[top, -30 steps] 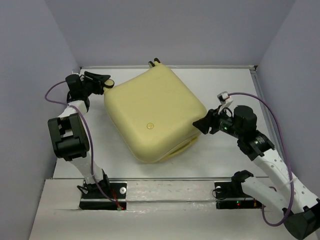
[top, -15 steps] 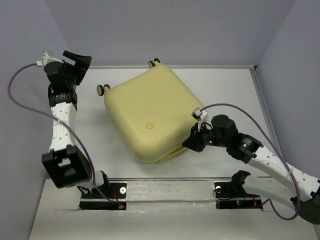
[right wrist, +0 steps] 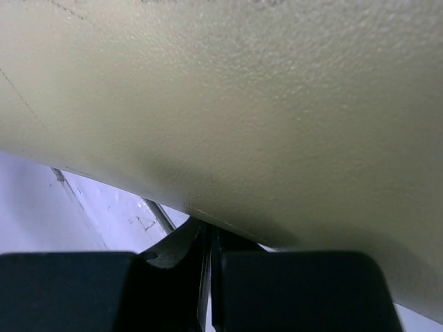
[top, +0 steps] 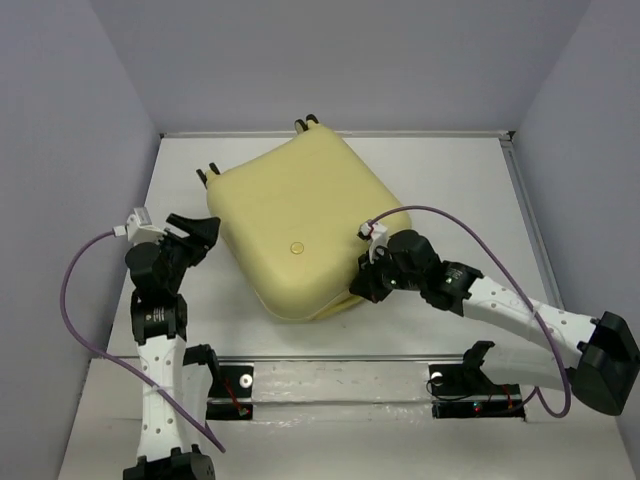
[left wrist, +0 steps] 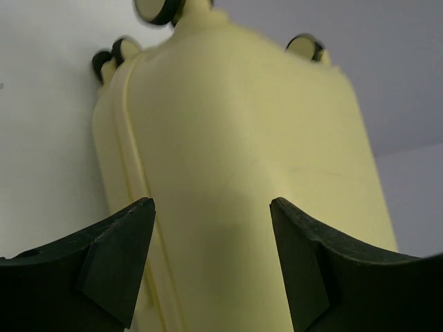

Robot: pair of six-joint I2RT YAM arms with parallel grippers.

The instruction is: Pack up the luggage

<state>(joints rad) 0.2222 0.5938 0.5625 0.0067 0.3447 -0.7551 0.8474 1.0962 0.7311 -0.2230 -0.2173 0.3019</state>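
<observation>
Top external: luggage (top: 300, 235) flat on table (top: 450, 180), centre-left, shells near-shut. Right gripper (top: 366, 284), fingers pinched together, at near-right seam. Left gripper (top: 205, 235) splayed, empty, beside left edge. Best: brace left, press seam evenly, avoid sliding shell.

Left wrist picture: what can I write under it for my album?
The open left gripper points at the pale yellow luggage, whose little wheels show at the far end.
</observation>
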